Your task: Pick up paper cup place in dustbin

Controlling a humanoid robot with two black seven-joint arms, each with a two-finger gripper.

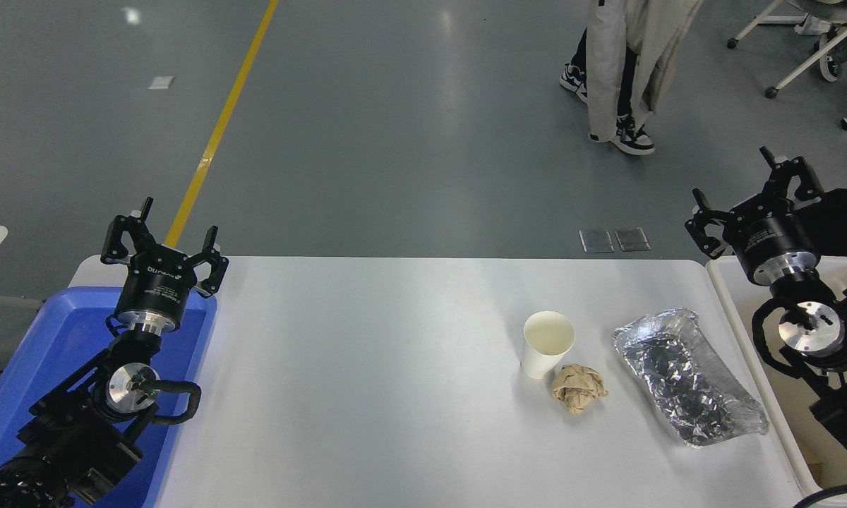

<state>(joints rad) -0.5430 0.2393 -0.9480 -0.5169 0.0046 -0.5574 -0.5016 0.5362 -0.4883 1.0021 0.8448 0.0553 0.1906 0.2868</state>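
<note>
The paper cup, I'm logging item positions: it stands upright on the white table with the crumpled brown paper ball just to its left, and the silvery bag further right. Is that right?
Not quite. In the head view the crumpled brown paper ball lies just to the right of the paper cup and nearer the camera, not to its left. The rest holds: the cup stands upright on the white table, and the silvery bag lies further right.
</note>
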